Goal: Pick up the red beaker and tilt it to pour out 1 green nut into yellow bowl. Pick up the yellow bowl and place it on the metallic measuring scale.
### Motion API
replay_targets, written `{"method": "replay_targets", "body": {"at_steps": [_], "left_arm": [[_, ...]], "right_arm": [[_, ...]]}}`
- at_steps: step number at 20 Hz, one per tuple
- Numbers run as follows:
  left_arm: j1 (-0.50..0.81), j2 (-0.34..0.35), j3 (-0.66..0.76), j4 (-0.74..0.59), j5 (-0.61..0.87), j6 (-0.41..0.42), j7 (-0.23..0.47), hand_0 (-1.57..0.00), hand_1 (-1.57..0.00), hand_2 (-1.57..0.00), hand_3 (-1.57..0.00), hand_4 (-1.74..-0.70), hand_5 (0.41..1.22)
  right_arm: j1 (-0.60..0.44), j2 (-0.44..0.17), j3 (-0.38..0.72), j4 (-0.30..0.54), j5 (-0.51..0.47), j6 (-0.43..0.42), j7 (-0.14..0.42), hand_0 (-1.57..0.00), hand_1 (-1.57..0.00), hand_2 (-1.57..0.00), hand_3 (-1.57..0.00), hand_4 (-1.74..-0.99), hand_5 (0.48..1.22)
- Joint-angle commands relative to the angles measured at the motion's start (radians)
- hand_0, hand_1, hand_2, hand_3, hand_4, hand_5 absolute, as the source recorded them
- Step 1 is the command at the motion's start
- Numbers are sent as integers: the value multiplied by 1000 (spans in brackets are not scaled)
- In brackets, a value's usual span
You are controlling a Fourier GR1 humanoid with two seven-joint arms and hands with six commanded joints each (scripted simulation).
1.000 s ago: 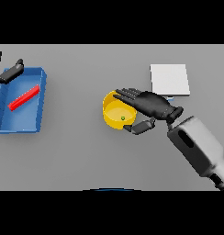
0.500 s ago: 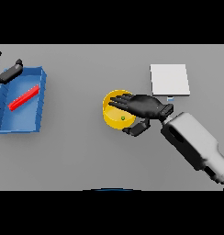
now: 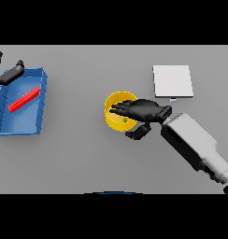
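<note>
Head view: the right hand (image 3: 146,111) lies across the yellow bowl (image 3: 117,99), fingers reaching flat over the opening toward its left side and thumb curled down against the outer wall at the lower right, so the bowl's right rim is between them. The hand hides the right half of the bowl; inside the visible part a small green nut (image 3: 125,120) shows as a speck near the lower wall. Whether the bowl rests on the grey tabletop (image 3: 78,158) or is lifted cannot be told.

The metallic measuring scale (image 3: 172,80), a pale square plate, sits up and to the right of the bowl, apart from it, with a tiny mark at its lower edge too small to read.

At the far left a blue tray (image 3: 35,122) holds the red beaker (image 3: 24,99), lying on its side along the tray's diagonal. The left hand (image 3: 8,74) is cut off by the picture's left edge, just above the tray's upper corner; its fingers seem extended and hold nothing.

Bare tabletop runs between tray and bowl and along the near edge.
</note>
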Motion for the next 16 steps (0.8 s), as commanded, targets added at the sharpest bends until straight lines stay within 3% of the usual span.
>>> {"method": "replay_targets", "body": {"at_steps": [1,4,7,10,12,13,16], "left_arm": [[5,2,6,-9,7,-1,-1,1,1,1,1,-794,728],[3,-1,-1,-19,1,1,5,1,1,1,1,-793,730],[19,-12,-4,-35,-1,12,16,1,1,1,1,-796,730],[16,-13,-9,-35,-9,16,25,1,1,1,1,-793,729],[8,-9,-10,-36,-9,10,30,1,1,1,1,-788,732],[1,-3,-4,-24,-6,6,25,1,1,1,1,-791,733],[0,-9,-5,-10,-5,10,6,1,1,1,1,-793,735]], "right_arm": [[2,6,2,5,2,-7,-1,1,1,-4,-15,-1286,710],[-9,29,2,39,6,-29,-4,1,1,-27,-60,-1293,738],[-14,36,-4,68,0,-30,-5,-68,-69,-140,-178,-1365,838],[-14,25,11,67,11,-28,-38,-469,-376,-379,-419,-1479,999],[-14,24,14,58,12,-20,-31,-780,-649,-590,-834,-1469,1079],[-14,23,12,56,4,-9,-29,-938,-806,-787,-978,-1521,1108],[-14,22,17,47,-1,-11,-24,-1247,-1179,-1169,-1054,-1621,1163]]}}
